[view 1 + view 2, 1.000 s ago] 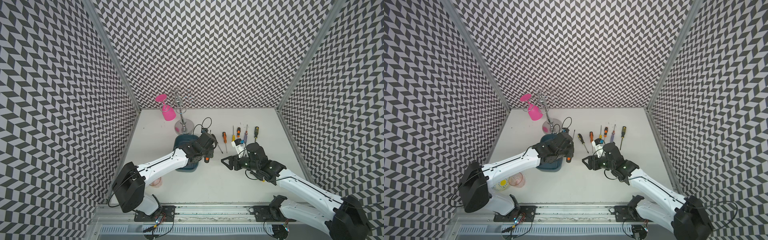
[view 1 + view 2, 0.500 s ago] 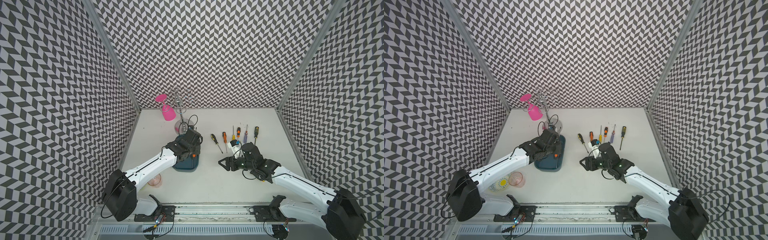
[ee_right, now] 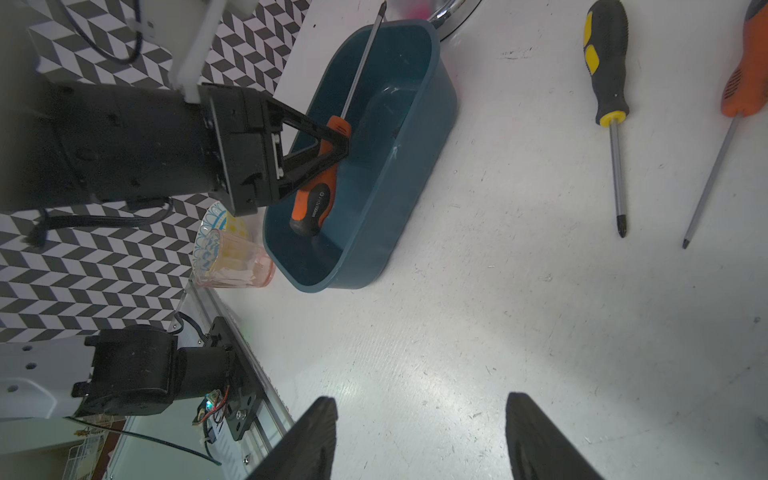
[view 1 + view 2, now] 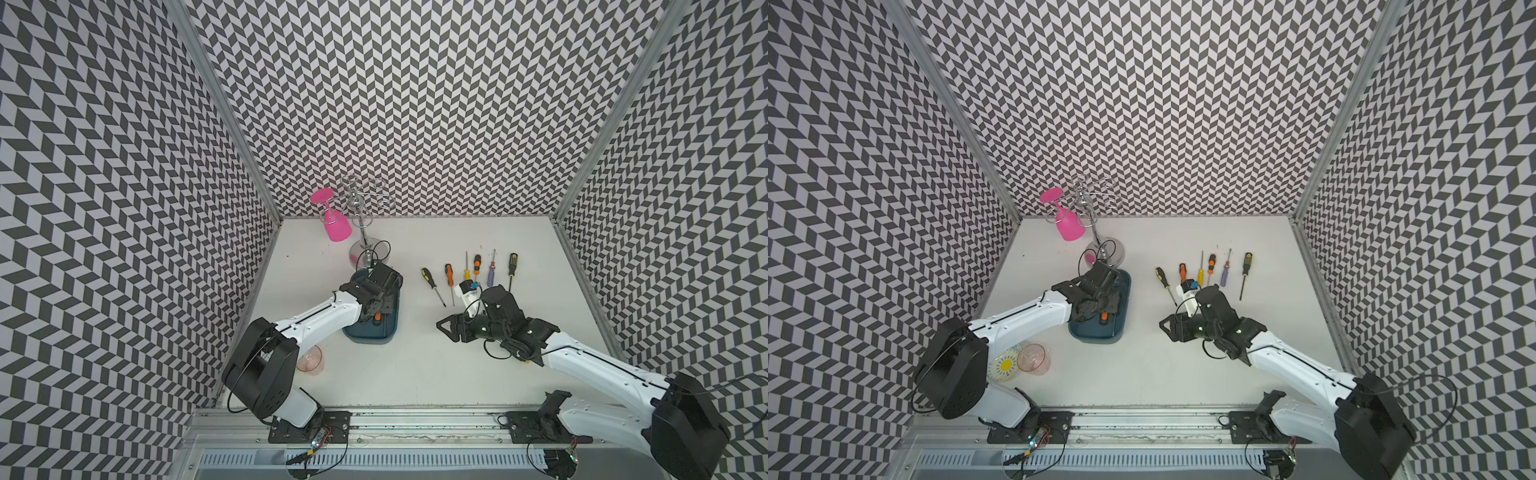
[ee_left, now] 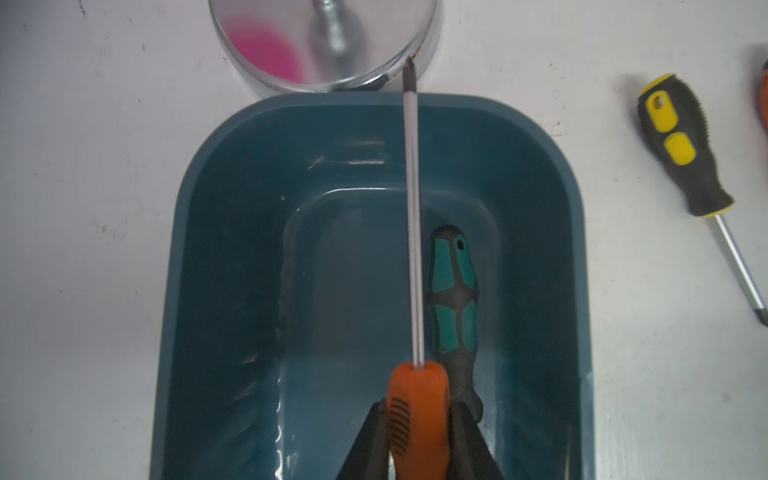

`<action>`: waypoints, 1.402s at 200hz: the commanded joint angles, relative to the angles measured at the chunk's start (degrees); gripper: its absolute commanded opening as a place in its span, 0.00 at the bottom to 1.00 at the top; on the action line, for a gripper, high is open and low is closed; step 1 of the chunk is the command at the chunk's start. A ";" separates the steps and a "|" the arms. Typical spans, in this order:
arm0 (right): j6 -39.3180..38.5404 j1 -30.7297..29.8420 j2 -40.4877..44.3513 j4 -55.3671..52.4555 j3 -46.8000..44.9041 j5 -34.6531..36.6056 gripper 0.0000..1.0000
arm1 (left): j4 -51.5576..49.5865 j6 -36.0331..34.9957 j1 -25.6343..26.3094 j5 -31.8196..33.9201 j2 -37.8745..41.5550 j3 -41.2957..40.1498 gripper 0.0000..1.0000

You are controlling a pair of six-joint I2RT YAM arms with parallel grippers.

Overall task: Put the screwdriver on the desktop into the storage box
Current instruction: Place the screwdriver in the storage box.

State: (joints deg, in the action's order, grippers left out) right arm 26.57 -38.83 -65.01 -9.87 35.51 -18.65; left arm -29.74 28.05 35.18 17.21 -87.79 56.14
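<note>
I am clamping the orange-handled screwdriver (image 5: 411, 232) by its handle in my left end effector (image 3: 338, 139), lengthwise over the storage box (image 5: 536, 174), tip overhanging its rim; my right end effector (image 3: 422, 403) is hanging open, empty

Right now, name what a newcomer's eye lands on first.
The left gripper clamps an orange-handled screwdriver over the teal storage box, where a green-handled screwdriver already lies. Beyond the open right gripper, a row of screwdrivers waits on the desktop; a pink glass hangs from the rack at the back.
</note>
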 commanded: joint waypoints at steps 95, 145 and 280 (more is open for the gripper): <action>-0.66 -0.36 -2.11 2.14 1.58 1.14 0.67 | 2.87 0.39 -2.04 2.29 -5.02 -0.41 0.17; -0.52 -0.36 -1.99 2.46 0.72 1.34 0.68 | 5.33 0.38 -2.03 0.74 -5.81 -2.06 0.17; 0.42 -0.34 -1.19 2.81 -0.06 1.43 0.68 | 6.60 1.04 -1.96 -1.66 -6.81 -3.00 0.29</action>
State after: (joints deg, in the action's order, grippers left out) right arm 26.59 -38.83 -66.78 -9.80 35.51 -17.76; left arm -22.76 28.38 33.34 16.73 -93.91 54.11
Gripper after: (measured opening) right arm 0.677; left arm 0.275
